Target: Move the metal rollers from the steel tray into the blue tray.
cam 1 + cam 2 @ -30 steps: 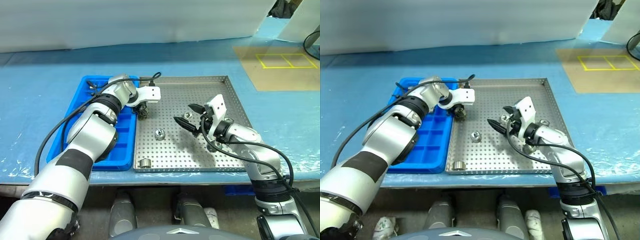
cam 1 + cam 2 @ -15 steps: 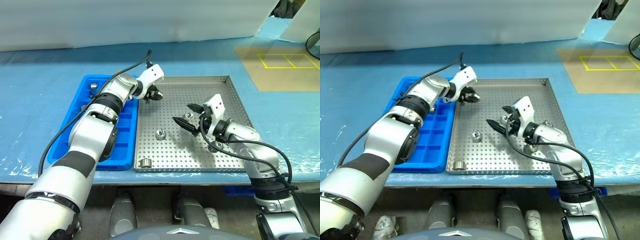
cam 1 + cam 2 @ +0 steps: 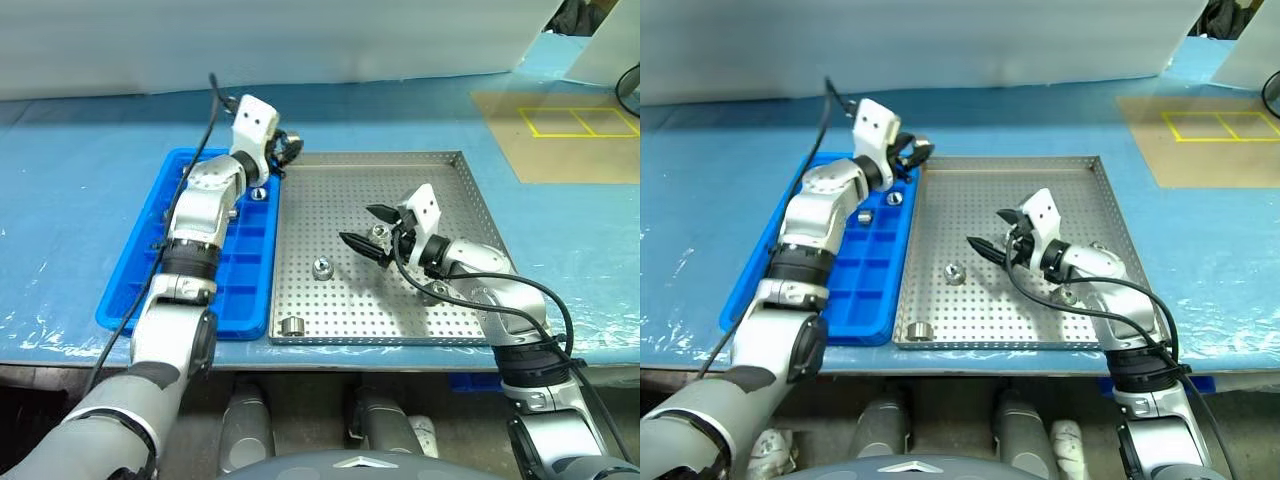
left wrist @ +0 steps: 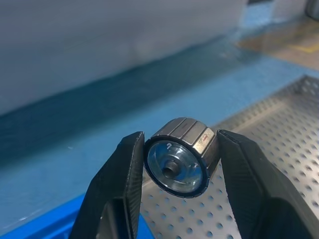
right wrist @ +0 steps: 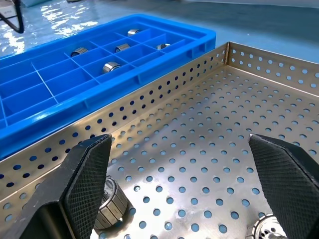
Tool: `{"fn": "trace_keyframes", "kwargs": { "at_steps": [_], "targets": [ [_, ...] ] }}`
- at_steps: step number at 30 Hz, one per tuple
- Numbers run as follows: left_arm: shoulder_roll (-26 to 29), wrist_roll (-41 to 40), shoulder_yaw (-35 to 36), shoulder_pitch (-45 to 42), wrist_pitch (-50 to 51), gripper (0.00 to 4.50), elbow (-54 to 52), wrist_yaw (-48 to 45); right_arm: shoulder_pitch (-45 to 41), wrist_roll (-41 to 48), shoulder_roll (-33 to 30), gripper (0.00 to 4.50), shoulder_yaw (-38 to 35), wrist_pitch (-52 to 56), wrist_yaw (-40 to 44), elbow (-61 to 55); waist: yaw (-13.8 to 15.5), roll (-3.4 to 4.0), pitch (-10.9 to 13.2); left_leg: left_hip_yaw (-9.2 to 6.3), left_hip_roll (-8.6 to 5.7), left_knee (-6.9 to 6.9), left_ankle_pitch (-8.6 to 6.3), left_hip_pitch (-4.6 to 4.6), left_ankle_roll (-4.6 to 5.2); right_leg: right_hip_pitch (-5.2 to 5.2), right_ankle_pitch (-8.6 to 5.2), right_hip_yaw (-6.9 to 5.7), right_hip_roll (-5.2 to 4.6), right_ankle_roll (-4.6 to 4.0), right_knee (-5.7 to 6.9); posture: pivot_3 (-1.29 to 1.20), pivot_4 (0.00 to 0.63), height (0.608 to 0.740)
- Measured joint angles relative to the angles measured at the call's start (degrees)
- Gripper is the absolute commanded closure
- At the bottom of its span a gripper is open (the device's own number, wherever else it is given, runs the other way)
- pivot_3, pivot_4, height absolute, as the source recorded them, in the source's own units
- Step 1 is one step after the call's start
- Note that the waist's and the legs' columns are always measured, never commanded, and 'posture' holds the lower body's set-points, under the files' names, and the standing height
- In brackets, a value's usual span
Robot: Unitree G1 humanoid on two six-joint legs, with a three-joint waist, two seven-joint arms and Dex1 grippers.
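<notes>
left claw (image 4: 179,159) clenches a shiny ribbed metal roller (image 4: 180,158) above the blue gridded plastic tray's (image 3: 135,290) far corner, ready for dropping; right claw (image 3: 362,226) hangs released near it

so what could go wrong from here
The left gripper pinches a roller only by its curved sides, up by the far edge between the blue tray and steel tray; it might slip or roll away. The right gripper hangs open just above loose rollers and could knock them.
</notes>
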Motion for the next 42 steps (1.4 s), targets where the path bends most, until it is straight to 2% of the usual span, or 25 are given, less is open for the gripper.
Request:
{"fn": "trace_keyframes", "kwargs": {
  "at_steps": [2,7,16,20,29,42],
  "targets": [
    [-1.64,-0.4,1.16,5.33,0.31,2.6,-7.86,4.58,-0.12,-0.04,0.0,0.0,0.24,-0.02,0.52,0.13,-0.02,0.01,0.0,0.01,0.01,-0.01,-0.01,0.0,0.02,0.0,0.0,0.0,0.0,0.0,-0.04,-0.07,0.15,0.74],
    [-3.92,-0.29,2.75,16.53,1.45,2.6,-18.8,13.58,-1.5,-0.18,-0.06,0.0,1.2,-0.28,2.13,1.3,-0.23,0.01,0.01,0.01,0.05,-0.01,-0.05,-0.01,0.08,-0.04,-0.01,-0.04,0.01,0.01,-0.05,-0.03,0.15,0.74],
    [-7.3,0.65,5.63,33.02,3.84,2.6,-33.46,26.21,-4.38,-0.25,-0.04,0.0,2.44,-0.98,5.41,4.58,0.59,0.01,0.01,-0.02,0.05,-0.04,-0.16,-0.15,0.26,-0.08,-0.02,-0.1,0.0,0.03,-0.18,0.05,0.15,0.74],
    [-9.57,0.48,7.09,38.47,6.51,2.6,-35.93,30.0,-5.12,-0.38,0.05,0.0,3.63,-1.26,6.78,5.69,1.23,0.01,0.01,-0.01,0.06,-0.06,-0.17,-0.15,0.27,-0.09,-0.02,-0.1,0.02,0.03,-0.2,0.08,0.15,0.74],
    [-12.05,-0.58,10.51,45.24,10.16,2.6,-42.98,35.1,-6.05,-1.01,0.1,0.0,4.19,-1.78,8.42,7.3,1.84,0.01,0.01,-0.02,0.06,-0.06,-0.17,-0.16,0.27,-0.09,-0.02,-0.11,0.01,0.05,-0.24,0.1,0.15,0.74],
    [-14.31,-1.81,10.61,49.86,12.25,2.6,-48.17,37.34,-6.22,-1.46,0.12,0.0,4.34,-2.03,9.36,7.91,2.16,0.06,-0.02,-0.01,0.05,-0.08,-0.18,-0.13,0.29,-0.09,-0.03,-0.1,0.01,0.06,-0.29,0.1,0.15,0.74]
  ]
}}
